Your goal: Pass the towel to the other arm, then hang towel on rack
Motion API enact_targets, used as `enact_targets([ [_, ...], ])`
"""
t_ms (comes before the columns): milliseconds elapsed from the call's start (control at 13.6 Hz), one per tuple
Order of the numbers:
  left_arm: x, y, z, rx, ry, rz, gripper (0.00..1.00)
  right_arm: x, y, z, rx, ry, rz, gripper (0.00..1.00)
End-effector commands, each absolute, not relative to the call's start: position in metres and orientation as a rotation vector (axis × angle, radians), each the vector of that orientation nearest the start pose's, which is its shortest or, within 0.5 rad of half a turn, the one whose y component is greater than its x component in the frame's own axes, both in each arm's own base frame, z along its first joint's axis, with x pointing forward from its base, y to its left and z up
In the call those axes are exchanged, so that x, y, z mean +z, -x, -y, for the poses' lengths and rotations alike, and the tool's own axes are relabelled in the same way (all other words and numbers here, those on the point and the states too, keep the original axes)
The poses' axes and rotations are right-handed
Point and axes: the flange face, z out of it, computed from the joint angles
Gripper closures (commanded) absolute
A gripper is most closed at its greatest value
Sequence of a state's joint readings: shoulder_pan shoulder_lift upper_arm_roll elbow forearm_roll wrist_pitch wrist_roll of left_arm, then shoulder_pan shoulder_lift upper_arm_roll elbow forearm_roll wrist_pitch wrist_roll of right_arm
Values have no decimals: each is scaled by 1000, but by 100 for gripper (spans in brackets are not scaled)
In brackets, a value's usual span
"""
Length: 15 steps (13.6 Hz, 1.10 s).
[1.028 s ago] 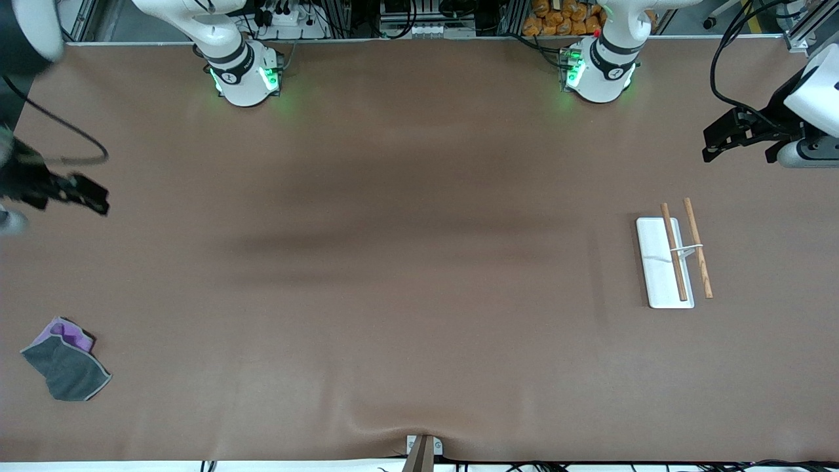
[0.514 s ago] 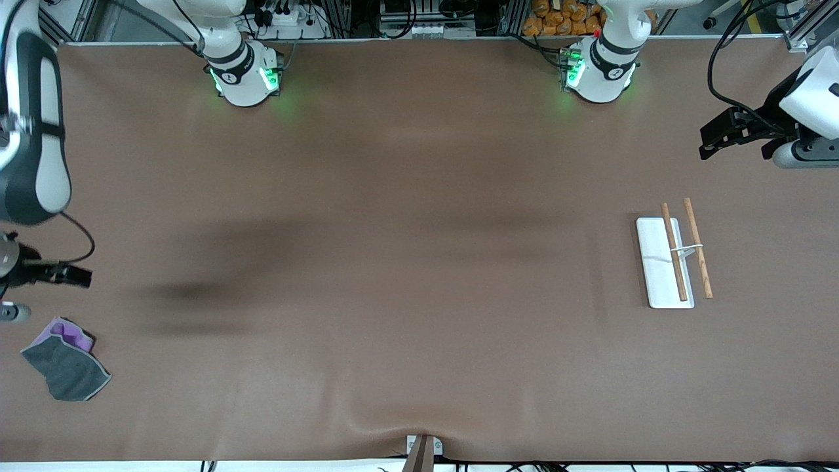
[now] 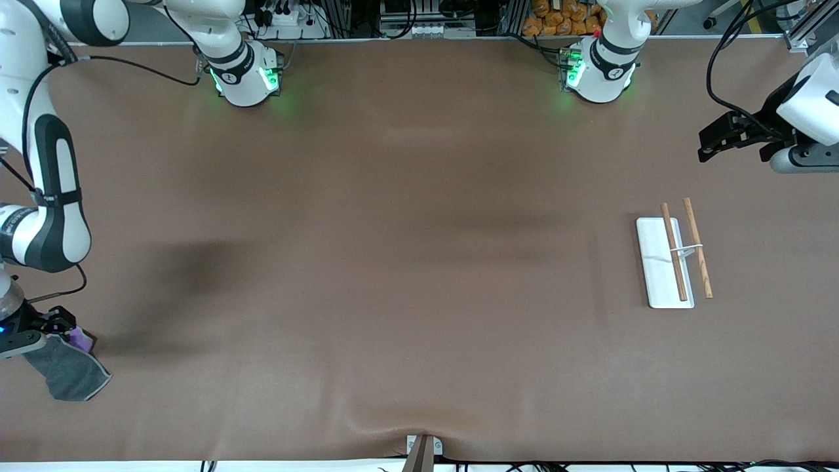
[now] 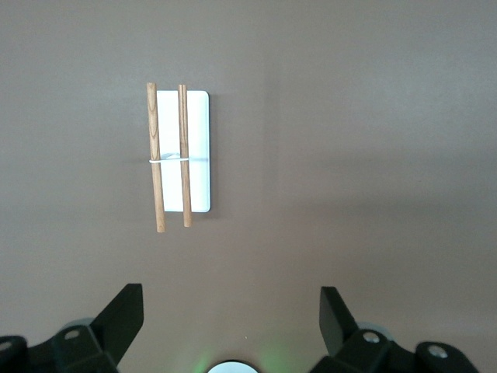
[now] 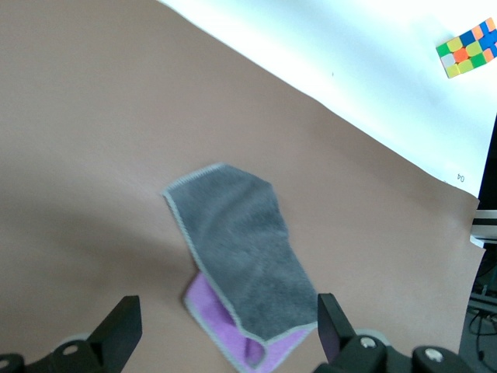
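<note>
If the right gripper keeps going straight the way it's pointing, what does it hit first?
Most likely the towel. The right gripper is open and points down over it, toward the folded purple end, with nothing between. How high it hangs is unclear.

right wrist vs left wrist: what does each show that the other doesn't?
Only the right wrist view: the towel, crumpled, grey face up with purple showing at one end, and a colourful cube off the table's edge. Only the left wrist view: the rack, unused. Both: brown table, and each arm's own open gripper, the right gripper over the towel, the left gripper waiting.
</note>
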<state>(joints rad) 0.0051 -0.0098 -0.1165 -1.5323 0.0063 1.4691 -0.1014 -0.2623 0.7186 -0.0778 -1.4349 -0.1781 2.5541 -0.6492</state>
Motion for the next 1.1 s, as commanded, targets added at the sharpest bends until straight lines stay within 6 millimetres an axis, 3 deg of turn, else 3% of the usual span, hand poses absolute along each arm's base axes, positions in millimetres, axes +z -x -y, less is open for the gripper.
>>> enact_targets([
  [0,629,-540,61,71,3129,8,0,309,-719,260,-458,3363,856,0],
  [73,622,-543,60,64,3132,10,0,301,-716,266,-433,3358,878,0],
  [294,573,-560,59,62,3134,14,0,276,-705,276,-365,3337,922,6],
  [514,536,-581,58,74,3140,18,0,256,-704,276,-400,3334,945,9],
  [881,510,-591,51,117,3141,40,0,205,-691,277,-641,3340,985,23],
  [1028,502,-598,54,78,3152,35,0,192,-688,284,-682,3344,1003,35],
])
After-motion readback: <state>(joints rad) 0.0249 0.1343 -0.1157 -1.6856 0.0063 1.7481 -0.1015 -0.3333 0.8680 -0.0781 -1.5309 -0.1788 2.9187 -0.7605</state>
